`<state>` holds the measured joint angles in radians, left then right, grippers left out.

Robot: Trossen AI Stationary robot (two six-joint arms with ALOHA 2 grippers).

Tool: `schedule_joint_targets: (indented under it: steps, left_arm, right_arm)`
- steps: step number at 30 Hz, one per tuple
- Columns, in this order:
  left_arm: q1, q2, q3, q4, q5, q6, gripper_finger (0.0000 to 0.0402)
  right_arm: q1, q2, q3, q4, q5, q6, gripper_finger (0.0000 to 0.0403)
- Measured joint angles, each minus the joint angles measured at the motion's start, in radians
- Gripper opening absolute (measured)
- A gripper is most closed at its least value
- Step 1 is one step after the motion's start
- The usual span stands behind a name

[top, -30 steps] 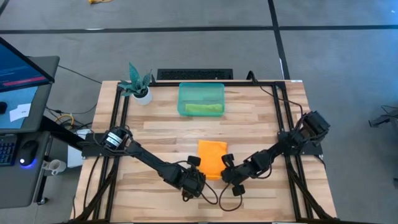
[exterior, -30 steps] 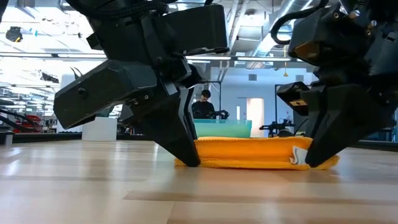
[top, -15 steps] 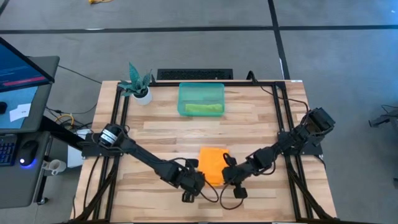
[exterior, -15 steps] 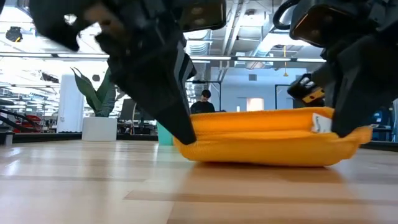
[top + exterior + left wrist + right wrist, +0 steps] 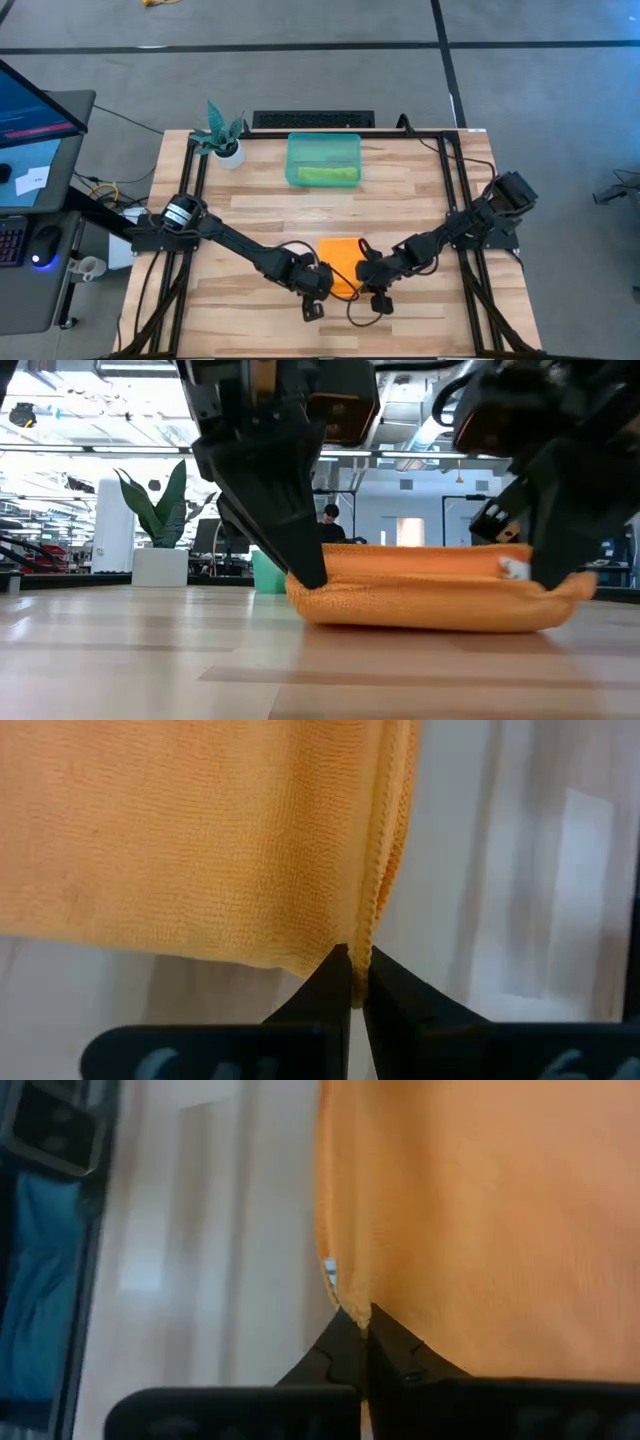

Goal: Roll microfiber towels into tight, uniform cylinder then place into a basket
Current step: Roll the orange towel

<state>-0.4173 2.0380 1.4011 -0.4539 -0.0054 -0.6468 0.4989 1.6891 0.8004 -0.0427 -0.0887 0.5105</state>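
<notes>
Orange microfiber towel [image 5: 340, 262] is lying folded at the front middle of the wooden table [image 5: 260, 215], both arms working it at once. Left gripper [image 5: 316, 282] is pinching the towel's left front corner, fingers squeezed together on the fabric hem; in the left wrist view the two dark fingertips [image 5: 340, 982] are meeting right at the stitched edge of the orange cloth [image 5: 190, 830]. Right gripper [image 5: 366, 272] is clamping the right front corner the same way, jaws narrow on the cloth; the right wrist view is showing its fingertips [image 5: 352, 1342] closed on the towel [image 5: 480, 1210] just beside a small white tag [image 5: 330, 1270].

In the low view the towel [image 5: 420, 595] is sagging between the two grips, near edge raised off the tabletop and the middle belly touching the wood. Left gripper [image 5: 308, 572] is at the towel's left end, right gripper [image 5: 548, 575] at its right end, the white tag [image 5: 512, 568] showing near the right one.

Teal basket [image 5: 323, 160] is sitting at the back middle of the table, well apart from the grippers, with the lime green towel [image 5: 327, 175] already lying inside along its front wall. White pot with a teal plant [image 5: 222, 138] is standing just left of the basket. A person [image 5: 327, 526] is showing far back in the room.
</notes>
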Motion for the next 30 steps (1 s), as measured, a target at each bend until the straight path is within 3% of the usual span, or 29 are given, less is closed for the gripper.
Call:
schedule_joint_targets:
  steps: [7, 17, 30]
  left_arm:
    - [0.019, 0.000, 0.000, -0.008, 0.002, -0.056, 0.0009]
    - [0.019, 0.000, 0.000, -0.007, -0.003, -0.092, 0.0009]
    - [0.023, -0.001, 0.001, -0.001, -0.023, -0.054, 0.0009]
  right_arm:
    - [-0.075, 0.000, -0.001, -0.027, -0.019, 0.128, 0.0005]
    - [-0.218, 0.000, -0.007, -0.034, -0.254, 0.375, 0.0009]
    - [-0.298, 0.000, -0.050, -0.030, -0.268, 0.511, 0.0008]
